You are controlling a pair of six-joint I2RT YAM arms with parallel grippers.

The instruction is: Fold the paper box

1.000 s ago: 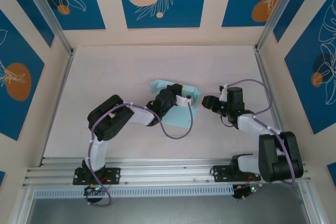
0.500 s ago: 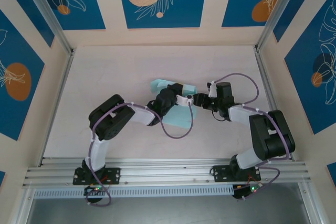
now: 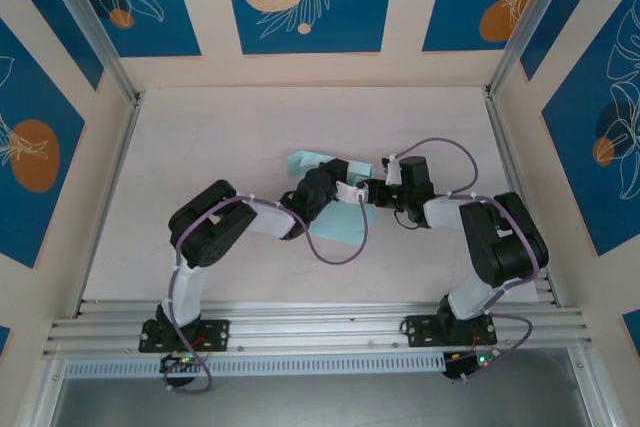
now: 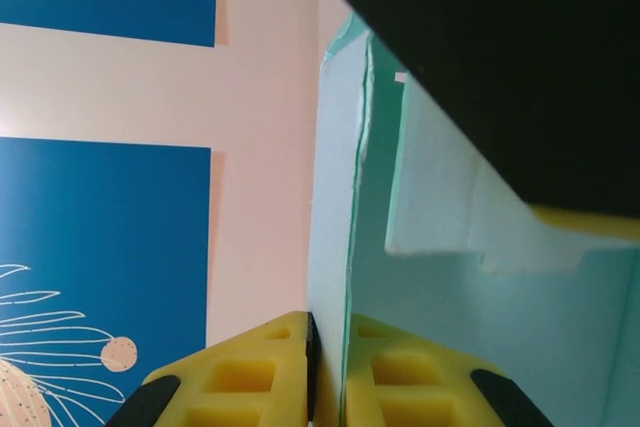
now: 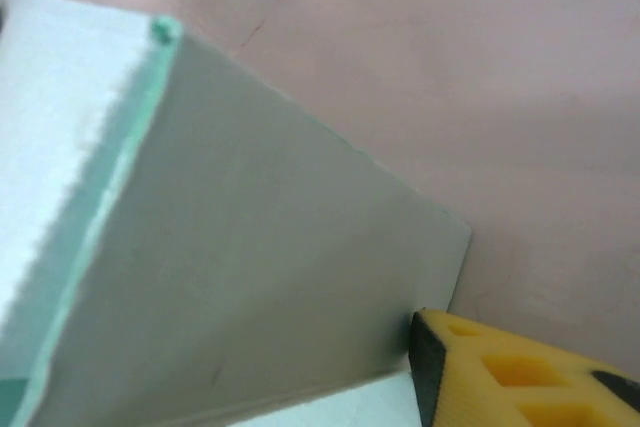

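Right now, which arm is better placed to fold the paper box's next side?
Probably the right. The left claw is pinching a thin wall of the paper box, so it serves as the holder. The right claw sits at the box's right side, one finger beside a panel it could push.

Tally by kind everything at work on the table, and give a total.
paper box: 1
robot arm: 2, the left arm and the right arm
Total: 3
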